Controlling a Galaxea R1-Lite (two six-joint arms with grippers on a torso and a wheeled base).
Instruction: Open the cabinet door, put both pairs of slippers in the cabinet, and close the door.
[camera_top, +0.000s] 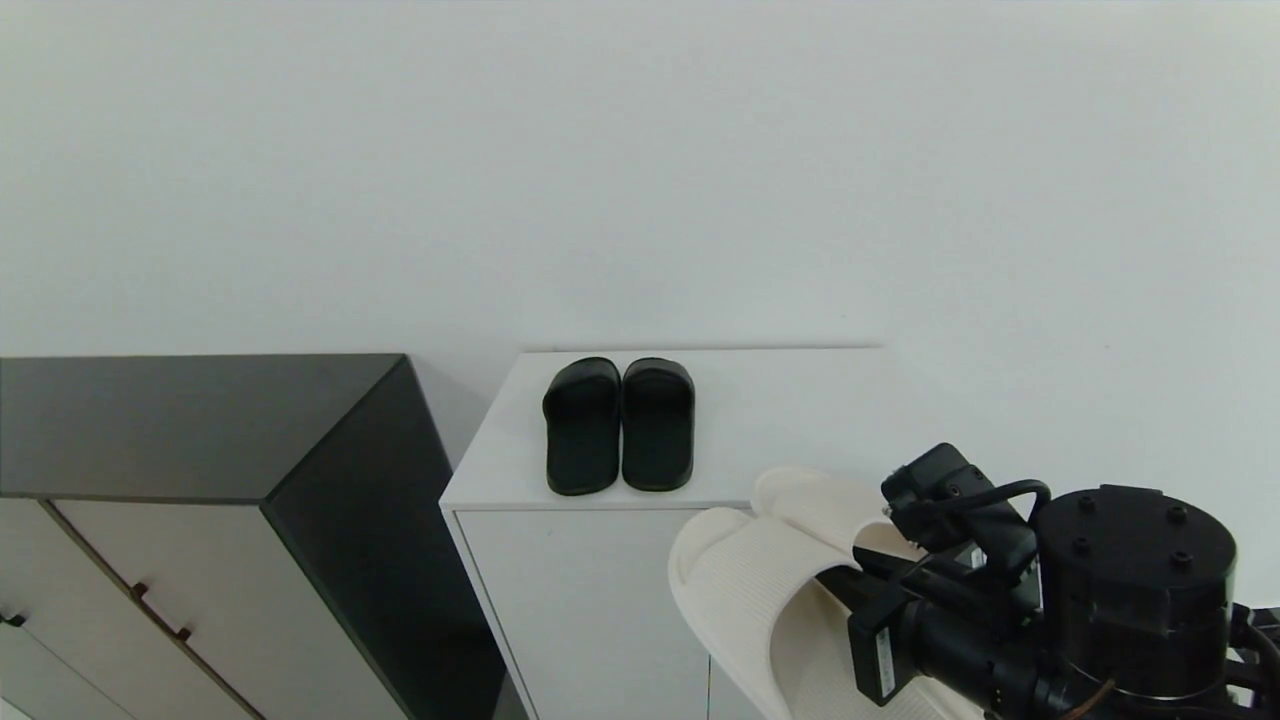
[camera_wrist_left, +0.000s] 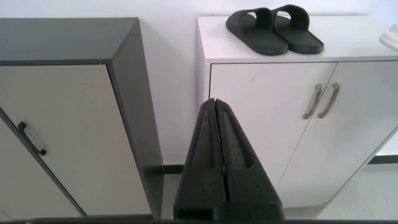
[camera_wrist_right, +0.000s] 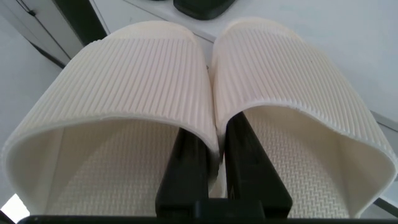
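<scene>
White slippers (camera_top: 750, 590) are hanging pinched in the right claw (camera_wrist_right: 214, 149), black slippers (camera_top: 620, 425) lying beyond it; the left claw (camera_wrist_left: 215, 109) is sitting pressed together.

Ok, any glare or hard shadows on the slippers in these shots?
Head view: soft, even light; the black slippers leave only a faint shadow on the white cabinet top, no glare. Left wrist view: same flat light, no hot spots on the cabinet doors. Right wrist view: the white slippers are evenly lit, shaded only under their straps.
</scene>
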